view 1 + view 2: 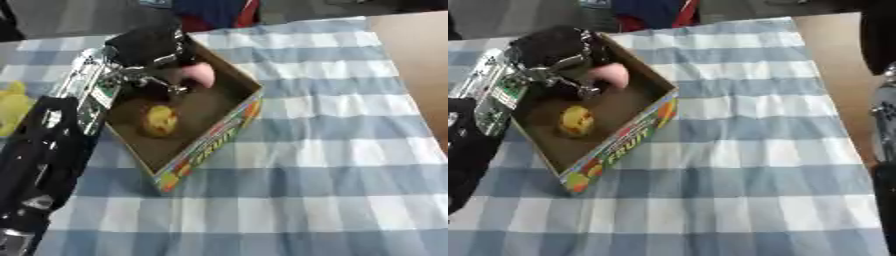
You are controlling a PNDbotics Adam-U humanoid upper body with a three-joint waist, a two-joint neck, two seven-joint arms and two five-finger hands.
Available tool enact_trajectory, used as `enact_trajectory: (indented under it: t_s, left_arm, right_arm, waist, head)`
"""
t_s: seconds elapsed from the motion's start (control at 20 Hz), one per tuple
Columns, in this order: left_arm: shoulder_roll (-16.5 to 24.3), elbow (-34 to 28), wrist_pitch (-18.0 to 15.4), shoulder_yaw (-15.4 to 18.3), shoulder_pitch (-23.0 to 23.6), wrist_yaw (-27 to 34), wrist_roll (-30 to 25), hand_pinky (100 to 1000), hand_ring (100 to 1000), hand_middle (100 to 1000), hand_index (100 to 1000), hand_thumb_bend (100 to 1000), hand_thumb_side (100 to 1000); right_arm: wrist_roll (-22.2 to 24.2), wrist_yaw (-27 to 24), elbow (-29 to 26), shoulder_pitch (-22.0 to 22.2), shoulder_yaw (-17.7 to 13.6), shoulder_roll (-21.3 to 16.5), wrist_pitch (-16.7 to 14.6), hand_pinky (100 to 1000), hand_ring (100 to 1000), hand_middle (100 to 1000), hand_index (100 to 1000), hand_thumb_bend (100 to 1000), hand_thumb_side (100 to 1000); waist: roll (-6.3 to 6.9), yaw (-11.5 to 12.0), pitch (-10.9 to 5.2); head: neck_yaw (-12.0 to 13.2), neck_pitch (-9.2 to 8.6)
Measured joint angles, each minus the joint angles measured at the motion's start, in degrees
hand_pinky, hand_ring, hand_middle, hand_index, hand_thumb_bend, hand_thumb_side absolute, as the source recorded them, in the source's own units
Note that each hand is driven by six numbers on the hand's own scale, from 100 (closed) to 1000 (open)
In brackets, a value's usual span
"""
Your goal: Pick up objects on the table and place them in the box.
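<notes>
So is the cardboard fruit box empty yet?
No. A yellow round fruit lies inside the cardboard box, and the left hand holds a pink object over it.

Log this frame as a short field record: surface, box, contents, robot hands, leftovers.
surface: blue and white checked cloth
box: open cardboard box with colourful printed side
contents: yellow-red fruit on the box floor
left robot hand: over the box, fingers curled round a pink object
right robot hand: partly visible at the upper right edge, with the wrist below
leftovers: yellow object at the left edge

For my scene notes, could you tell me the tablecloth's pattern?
The tablecloth is blue-and-white checked, clearest in the right eye view.
</notes>
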Motion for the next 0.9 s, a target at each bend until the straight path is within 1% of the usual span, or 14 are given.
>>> enact_trajectory:
  t_s: [0.1,0.2,0.3,0.35,0.4,0.45,0.5,0.55,0.65,0.8,0.9]
  left_arm:
    - [-0.1,0.0,-0.2,-0.2,0.1,0.1,-1.5,239,589,444,590,206,236]
    - [-0.1,0.0,-0.3,-0.3,0.3,0.2,-3.2,260,604,468,627,267,297]
    - [-0.1,0.0,-0.5,-0.3,0.4,0.2,-4.9,282,621,501,683,324,345]
    - [-0.1,0.0,-0.6,-0.3,0.4,0.2,-5.8,297,635,519,734,369,374]
    - [-0.1,0.0,-0.7,-0.3,0.4,0.1,-6.6,312,647,543,760,421,405]
    - [-0.1,0.0,-0.8,-0.3,0.4,0.0,-7.3,327,664,586,805,493,440]
    - [-0.1,-0.1,-0.9,-0.3,0.4,-0.1,-7.9,336,677,614,832,546,465]
    - [-0.1,-0.1,-1.0,-0.3,0.4,-0.3,-8.5,347,694,664,863,646,506]
    - [-0.1,-0.5,-1.1,-0.3,0.4,-0.9,-9.1,373,729,732,900,736,544]
    - [0.2,-1.5,-1.1,-0.3,0.5,-3.1,-9.2,416,777,795,932,765,572]
    - [0.2,-2.2,-0.9,-0.2,0.6,-5.0,-8.8,433,795,819,942,769,581]
  right_arm:
    - [0.0,0.0,0.0,0.1,0.0,0.0,0.0,682,717,655,856,100,935]
    - [0.0,0.0,0.0,0.3,0.0,0.0,0.0,682,717,654,855,100,935]
    - [0.0,0.0,0.0,0.4,0.0,0.0,0.0,682,717,654,855,100,935]
    - [0.0,0.0,0.0,0.4,0.0,0.0,0.0,682,717,654,855,100,935]
    - [-0.1,0.0,0.0,0.4,-0.1,0.0,0.1,682,717,654,855,100,935]
    - [-0.1,0.0,0.0,0.4,-0.1,0.0,0.1,682,717,654,855,100,935]
    - [-0.1,0.0,0.0,0.5,-0.2,0.0,0.1,682,717,654,855,100,934]
    - [-0.1,0.0,0.0,0.5,-0.2,0.0,0.1,681,717,654,855,100,935]
    - [-0.2,0.0,0.0,0.5,-0.3,0.0,0.1,681,717,654,855,100,934]
    - [-0.3,0.0,0.0,0.5,-0.3,0.0,0.2,681,717,654,855,100,934]
    - [-0.3,0.0,0.0,0.7,-0.3,0.0,0.2,681,717,655,855,100,933]
  waist:
    - [0.02,0.0,0.0]
    - [0.09,0.1,0.0]
    - [0.14,0.1,0.0]
    - [0.14,0.1,0.0]
    - [0.14,0.1,-0.01]
    - [0.14,0.2,-0.03]
    - [0.14,0.2,-0.04]
    - [0.14,0.2,-0.09]
    - [0.13,0.3,-0.25]
    - [0.09,0.4,-0.4]
    - [-0.04,0.4,-0.49]
  head:
    - [-0.2,0.0]
    - [-0.3,0.0]
    - [-0.4,0.0]
    - [-0.4,0.0]
    - [-0.4,0.0]
    - [-0.4,0.0]
    - [-0.4,0.0]
    - [-0.4,0.0]
    - [-0.5,0.0]
    - [-0.5,0.0]
    - [-0.5,0.0]
